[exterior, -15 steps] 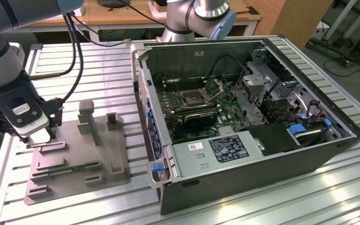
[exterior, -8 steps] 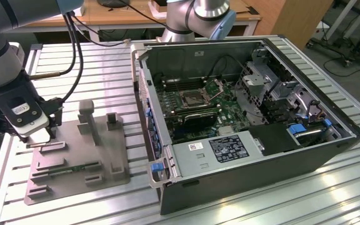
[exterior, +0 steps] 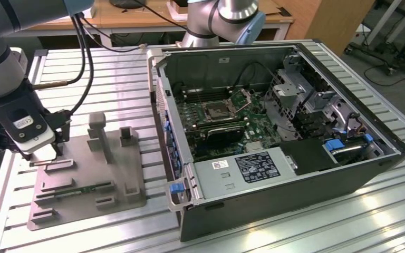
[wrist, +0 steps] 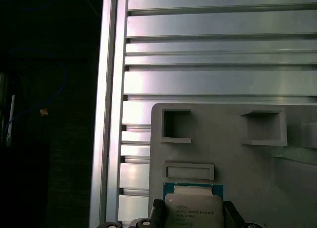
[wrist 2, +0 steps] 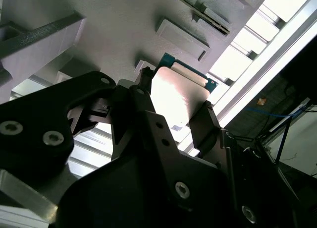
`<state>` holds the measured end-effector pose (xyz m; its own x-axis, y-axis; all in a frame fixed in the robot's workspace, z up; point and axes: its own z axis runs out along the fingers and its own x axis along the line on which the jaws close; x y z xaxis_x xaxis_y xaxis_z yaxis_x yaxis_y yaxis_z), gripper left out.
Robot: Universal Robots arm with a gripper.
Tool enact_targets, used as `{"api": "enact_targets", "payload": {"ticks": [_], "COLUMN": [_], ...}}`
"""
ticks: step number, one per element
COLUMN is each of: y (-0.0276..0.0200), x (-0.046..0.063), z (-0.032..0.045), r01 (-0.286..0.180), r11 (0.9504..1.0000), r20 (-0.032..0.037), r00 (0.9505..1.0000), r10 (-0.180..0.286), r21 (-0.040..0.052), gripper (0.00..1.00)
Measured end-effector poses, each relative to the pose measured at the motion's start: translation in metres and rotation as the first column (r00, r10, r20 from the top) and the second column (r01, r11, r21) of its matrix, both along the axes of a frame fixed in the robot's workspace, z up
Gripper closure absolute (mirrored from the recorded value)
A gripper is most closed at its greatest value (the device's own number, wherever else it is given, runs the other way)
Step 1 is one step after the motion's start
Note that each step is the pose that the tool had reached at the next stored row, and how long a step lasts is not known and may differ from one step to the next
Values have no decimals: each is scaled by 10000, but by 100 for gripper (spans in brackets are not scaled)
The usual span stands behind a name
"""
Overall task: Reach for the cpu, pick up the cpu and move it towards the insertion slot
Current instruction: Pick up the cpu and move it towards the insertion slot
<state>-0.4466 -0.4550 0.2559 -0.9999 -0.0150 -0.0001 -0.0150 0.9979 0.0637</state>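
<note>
While the end effector (wrist 2: 176,103) hangs low over one corner of the grey fixture plate (exterior: 118,174), its dark fingers (wrist 2: 208,120) are clenched on two opposite edges of the cpu (wrist 2: 178,95). Grasp looks made.

- Between the fingers: the cpu, silvery lid up and glaring under the light, with a green edge showing along the side away from the wrist. In the first wrist view the chip (wrist: 193,208) sits squarely between both finger tips.
- Directly beneath: fixture plate surface. The chip has cleared the plate and is not resting on it.
- Just beyond the chip: a low rectangular raised block (wrist: 189,171) on the plate, then two square open pockets further out.
- Further along the plate: a thin green memory strip (exterior: 83,188) lying in its holder, untouched.
- Under everything: slatted aluminium table (exterior: 83,68).
- Well apart from the end effector: the open computer case (exterior: 273,203), with the motherboard (exterior: 255,124) inside and the insertion slot (exterior: 220,110), silver-framed, dark centre, nothing seated in it.

Progress, as judged: reach done, grip on the chip apparently done, lift off the plate done. Transfer toward the slot not yet made; the chip remains over the fixture, on the far side of the case wall from the socket.
</note>
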Motion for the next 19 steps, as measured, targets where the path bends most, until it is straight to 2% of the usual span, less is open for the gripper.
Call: {"api": "enact_targets", "payload": {"ticks": [6, 19], "y": [0, 0], "x": [0, 0], "z": [62, 320], "r01": [0, 0], "r11": [10000, 10000], "r20": [0, 1], "r00": [10000, 10000], "r10": [0, 0], "r21": [1, 3], "gripper": [45, 45]}}
